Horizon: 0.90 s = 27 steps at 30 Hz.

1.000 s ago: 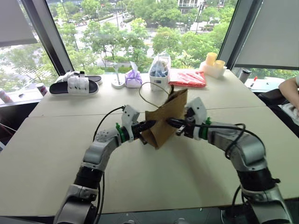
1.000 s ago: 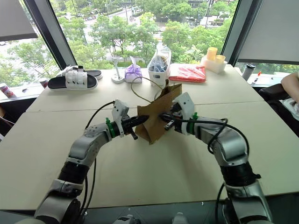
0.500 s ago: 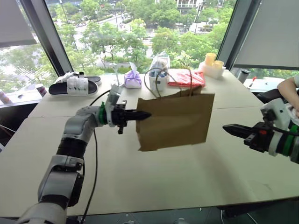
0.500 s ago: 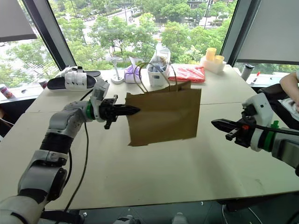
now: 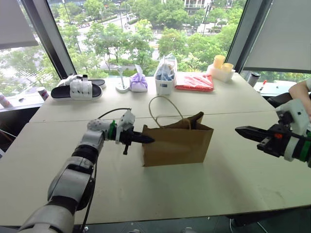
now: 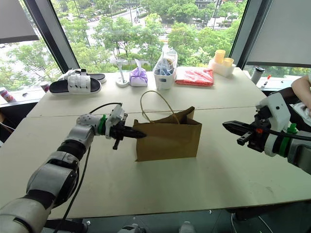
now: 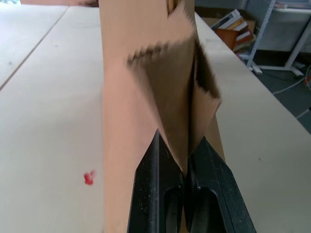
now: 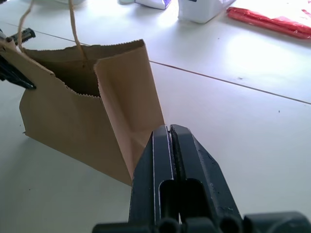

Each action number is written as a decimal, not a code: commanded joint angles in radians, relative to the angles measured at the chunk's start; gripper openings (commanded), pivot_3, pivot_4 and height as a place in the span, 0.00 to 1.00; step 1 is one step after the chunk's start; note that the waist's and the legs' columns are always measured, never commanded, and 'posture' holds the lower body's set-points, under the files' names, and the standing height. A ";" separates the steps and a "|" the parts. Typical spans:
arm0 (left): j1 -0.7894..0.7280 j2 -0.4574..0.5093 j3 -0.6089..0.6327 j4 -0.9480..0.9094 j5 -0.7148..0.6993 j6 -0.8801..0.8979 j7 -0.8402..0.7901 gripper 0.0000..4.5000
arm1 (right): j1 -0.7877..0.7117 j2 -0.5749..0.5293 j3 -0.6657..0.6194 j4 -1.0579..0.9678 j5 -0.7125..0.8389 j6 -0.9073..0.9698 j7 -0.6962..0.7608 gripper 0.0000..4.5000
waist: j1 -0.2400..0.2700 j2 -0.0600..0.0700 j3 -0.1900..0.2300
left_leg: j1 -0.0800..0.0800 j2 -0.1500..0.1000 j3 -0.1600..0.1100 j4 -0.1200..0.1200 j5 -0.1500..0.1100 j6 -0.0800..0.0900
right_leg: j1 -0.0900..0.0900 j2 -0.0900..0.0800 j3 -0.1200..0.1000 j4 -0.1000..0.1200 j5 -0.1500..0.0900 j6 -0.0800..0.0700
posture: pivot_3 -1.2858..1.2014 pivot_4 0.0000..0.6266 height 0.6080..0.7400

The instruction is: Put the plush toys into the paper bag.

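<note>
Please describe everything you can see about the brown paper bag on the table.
The paper bag is plain brown kraft paper with a zigzag-cut top edge and thin twisted loop handles. It stands upright on the table, its mouth partly open and one side fold rising higher than the rest. The left end effector is shut on one side edge, below the top. The right end effector is shut, apart from the bag. What is inside cannot be seen.

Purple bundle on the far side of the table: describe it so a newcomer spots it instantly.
Look along the table's far edge under the window. Between the black-and-white sandal and the white basket with blue contents sits the purple tissue-like bundle, next to a small white stand. It is the only purple thing there, pinched to a pale tuft on top.
</note>
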 commanded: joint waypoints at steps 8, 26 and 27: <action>-0.031 0.035 0.052 0.039 0.083 -0.100 0.009 0.62 | -0.100 -0.005 0.116 0.009 0.045 -0.053 -0.031 0.00 | -0.002 0.000 0.000 | 0.001 0.000 0.000 0.000 0.000 0.000 | 0.001 0.000 0.000 0.000 0.000 0.001 | 0.52 0.24 1.00; 0.331 0.371 0.235 -0.750 -0.082 0.389 0.146 0.99 | 0.007 -0.086 0.112 0.017 0.055 -0.108 0.066 0.00 | -0.004 0.001 0.000 | 0.002 0.001 -0.001 -0.002 -0.001 0.002 | -0.001 0.000 0.001 0.001 0.000 0.001 | 0.52 0.24 1.00; 0.375 0.390 0.251 -0.820 -0.106 0.436 0.164 0.99 | -0.001 -0.089 0.125 0.021 0.055 -0.115 0.074 0.00 | -0.003 0.001 0.000 | 0.002 0.001 -0.001 -0.001 -0.001 0.002 | 0.000 0.000 0.001 0.001 0.000 0.001 | 0.52 0.24 1.00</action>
